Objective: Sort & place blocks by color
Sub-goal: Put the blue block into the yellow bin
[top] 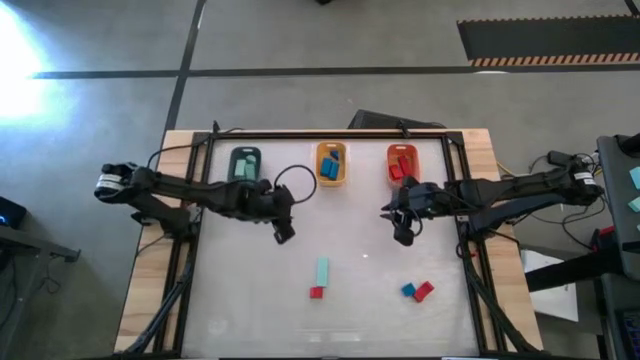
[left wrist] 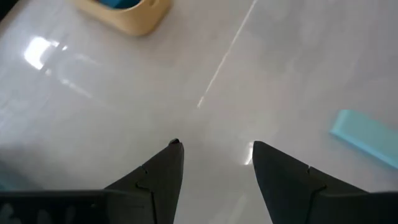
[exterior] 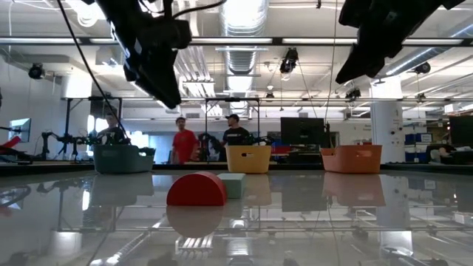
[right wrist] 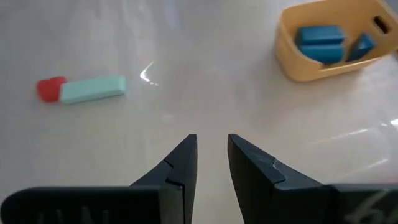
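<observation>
Near edge of the tabletop (top: 250, 320): a small red block (top: 316, 293) touching the end of a pale mint bar (top: 322, 270); in the low view the red block (exterior: 196, 190) sits closest, the mint one (exterior: 233, 184) just behind it. Off to the right, a blue block (top: 408, 290) and a red block (top: 424, 291) lie together, touching or nearly so.

Mid-table: left gripper (top: 283, 233) hangs above the surface, fingers spread with a clear gap, nothing between them. The mint bar (left wrist: 365, 137) shows off to the right in the left wrist view. Right gripper (top: 403, 236) also off the surface, fingers drawn close with only a narrow slit, empty. Its wrist view takes in the red block (right wrist: 48, 88) and the mint bar (right wrist: 93, 88).

Far edge, three trays in a row: dark teal tray (top: 244, 164) holding mint blocks, yellow-orange tray (top: 331, 163) holding blue blocks (right wrist: 320, 42), orange-red tray (top: 402, 163) holding red blocks.

Beyond the tabletop, in the room: two people (exterior: 185, 140) standing.
</observation>
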